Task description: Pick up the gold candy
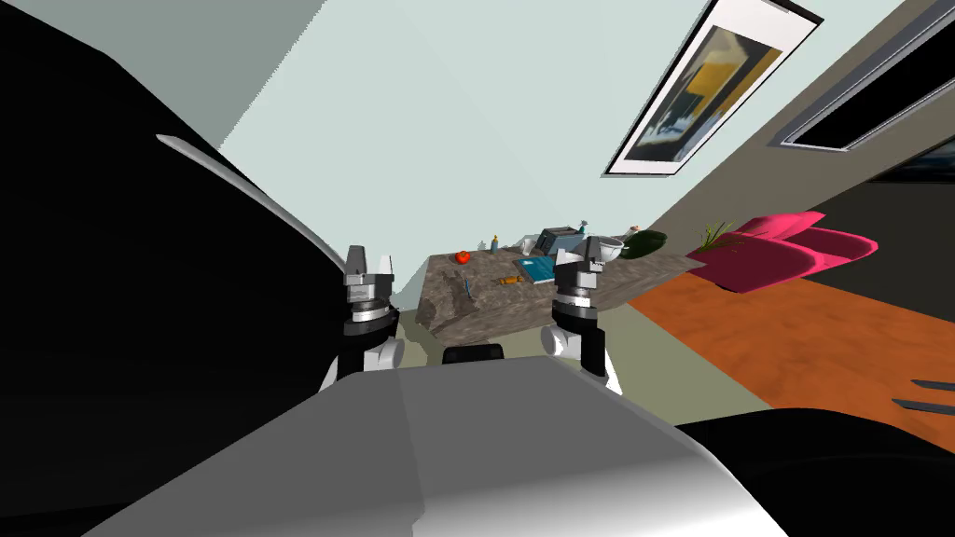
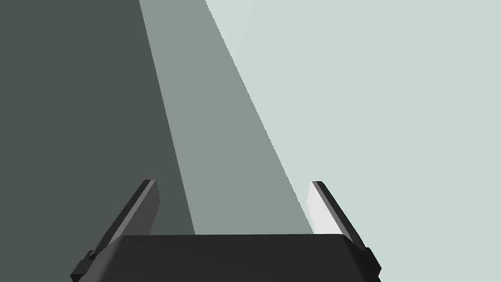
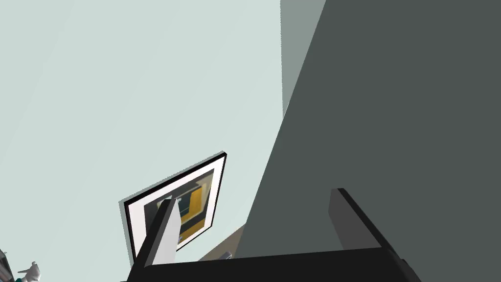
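The gold candy (image 1: 508,281) lies on the desk (image 1: 494,312) just left of the blue book (image 1: 539,269), well ahead of and below both sets of jaws. Its long axis seems to run roughly across my front. The right jaws stand close beside the book, so that arm looks the nearer; the left jaws are well to the book's left. Both arms point upward, and all 2 pairs of jaws are released and empty.

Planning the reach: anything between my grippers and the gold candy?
Nothing visible. The gold wrapped candy lies on the mottled brown table, bare from there to the edge nearest the left gripper and right gripper.
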